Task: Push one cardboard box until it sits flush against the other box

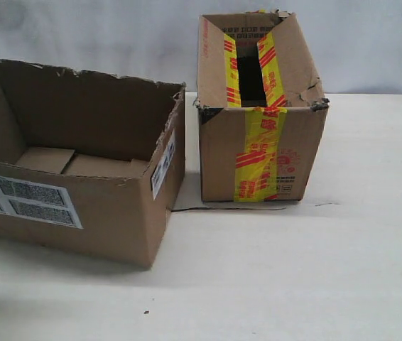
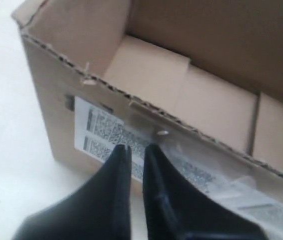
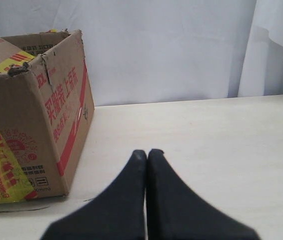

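Cream bench (image 1: 314, 270), white drape (image 1: 371, 42) behind. At left edge: cardboard box (image 1: 116, 213), partly cropped, label (image 1: 34, 199) print illegible. At back edge, middle: other box (image 1: 219, 156), narrowly apart from it. Left tool (image 2: 136, 148), right tool (image 3: 147, 152): both narrow, holding nothing.

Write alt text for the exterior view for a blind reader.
Two open cardboard boxes stand on a pale table, a narrow gap between them: at left a wide plain box with torn rim and white barcode labels, at right a taller box bound with yellow, red-printed tape.
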`<state>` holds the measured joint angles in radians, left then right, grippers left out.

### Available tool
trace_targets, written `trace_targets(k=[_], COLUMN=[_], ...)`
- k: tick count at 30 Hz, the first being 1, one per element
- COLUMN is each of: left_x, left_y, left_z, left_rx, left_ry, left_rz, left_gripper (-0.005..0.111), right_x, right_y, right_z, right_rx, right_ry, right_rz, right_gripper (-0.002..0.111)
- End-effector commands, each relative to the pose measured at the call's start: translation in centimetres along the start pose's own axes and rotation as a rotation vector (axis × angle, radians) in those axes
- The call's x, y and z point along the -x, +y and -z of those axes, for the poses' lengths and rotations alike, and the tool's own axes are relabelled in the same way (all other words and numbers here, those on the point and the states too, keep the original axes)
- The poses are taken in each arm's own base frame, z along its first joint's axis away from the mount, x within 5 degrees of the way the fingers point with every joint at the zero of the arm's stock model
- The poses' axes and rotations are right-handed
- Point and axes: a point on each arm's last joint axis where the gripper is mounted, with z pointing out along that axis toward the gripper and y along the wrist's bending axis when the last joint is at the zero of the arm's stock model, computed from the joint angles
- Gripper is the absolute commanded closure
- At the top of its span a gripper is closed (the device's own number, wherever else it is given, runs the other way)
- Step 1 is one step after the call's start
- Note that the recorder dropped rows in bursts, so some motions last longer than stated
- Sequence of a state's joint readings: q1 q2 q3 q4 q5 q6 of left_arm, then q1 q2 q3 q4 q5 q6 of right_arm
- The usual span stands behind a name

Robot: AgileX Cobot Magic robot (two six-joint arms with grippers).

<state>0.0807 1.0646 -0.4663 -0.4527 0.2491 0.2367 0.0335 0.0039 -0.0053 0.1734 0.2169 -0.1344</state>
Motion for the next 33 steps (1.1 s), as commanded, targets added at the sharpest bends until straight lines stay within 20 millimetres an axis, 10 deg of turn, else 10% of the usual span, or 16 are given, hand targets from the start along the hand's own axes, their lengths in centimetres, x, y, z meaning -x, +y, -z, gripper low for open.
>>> trace_targets(k=[1,33], left_x=[0.7,10.4], left_y=[0.7,-2.6], left_z=[-1.8,-16.4], left_rx=[0.053,0.026], left_ry=[-0.063,-0.063], left_rz=[0.015,-0.036], left_gripper=[0.107,0.107], right_x=[-0.1,-0.1], right_y=[0.0,0.0], right_z=[0.0,0.0], right_rx=[-0.007,-0.007], right_ry=[-0.002,-0.002], right_rz=[-0.005,-0.005], right_gripper=[0.109,0.109])
